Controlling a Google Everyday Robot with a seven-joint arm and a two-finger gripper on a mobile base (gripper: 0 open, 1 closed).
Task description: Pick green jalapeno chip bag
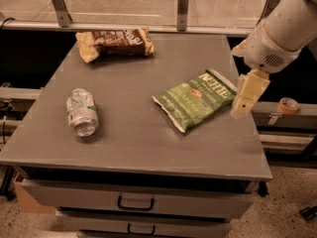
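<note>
The green jalapeno chip bag (196, 98) lies flat on the grey table (129, 138), right of centre, with white "Kettle" lettering and a small red logo facing up. My gripper (248, 94) hangs from the white arm (277, 33) at the table's right edge, just right of the bag's right corner and a little above the tabletop. It holds nothing that I can see.
A brown-and-tan snack bag (115, 42) lies at the table's back left. A crushed silver can (82, 111) lies on its side at the left. A roll of tape (288, 105) sits on a ledge at the right. Drawers (133, 202) are below the tabletop. A railing (181, 6) runs behind.
</note>
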